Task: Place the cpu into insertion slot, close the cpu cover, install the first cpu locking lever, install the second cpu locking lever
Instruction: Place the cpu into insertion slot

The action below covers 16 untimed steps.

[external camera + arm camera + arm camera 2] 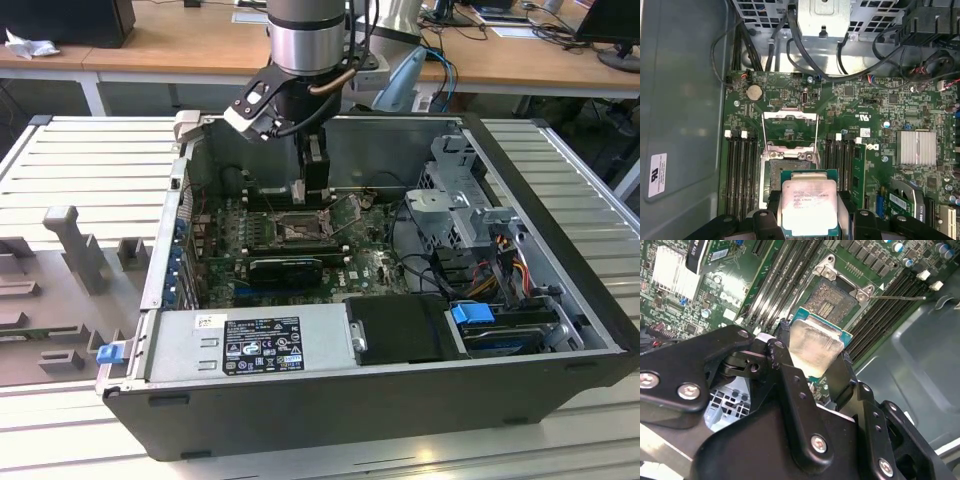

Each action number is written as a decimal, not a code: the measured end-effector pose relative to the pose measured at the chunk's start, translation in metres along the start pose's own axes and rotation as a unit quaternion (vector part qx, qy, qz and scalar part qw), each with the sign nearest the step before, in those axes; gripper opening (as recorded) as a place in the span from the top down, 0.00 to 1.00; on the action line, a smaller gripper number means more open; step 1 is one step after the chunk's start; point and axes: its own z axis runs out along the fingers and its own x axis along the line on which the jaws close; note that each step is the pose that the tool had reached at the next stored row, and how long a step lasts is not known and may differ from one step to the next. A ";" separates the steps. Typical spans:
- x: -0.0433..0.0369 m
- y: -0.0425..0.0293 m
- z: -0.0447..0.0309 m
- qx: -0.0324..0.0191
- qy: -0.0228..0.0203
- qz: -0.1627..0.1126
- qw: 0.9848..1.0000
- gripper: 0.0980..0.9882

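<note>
By one insertion slot [771, 177] — one cpu [807, 207], gripped.

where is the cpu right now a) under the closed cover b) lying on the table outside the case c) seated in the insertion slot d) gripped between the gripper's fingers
d: the cpu is clamped in the gripper, and the insertion slot lies bare with the cpu cover flipped open.

First wrist view: I see the cpu [807, 207] hiding part of the insertion slot [774, 172]. In both wrist views the frame edge cuts off the gripper [809, 199].
</note>
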 end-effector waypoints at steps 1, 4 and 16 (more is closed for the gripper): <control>0.0000 -0.0001 0.0002 0.000 0.000 0.000 1.000 0.52; 0.0000 -0.0003 0.0024 0.000 0.000 0.000 1.000 0.52; -0.0001 -0.0012 0.0111 0.000 0.000 0.000 1.000 0.52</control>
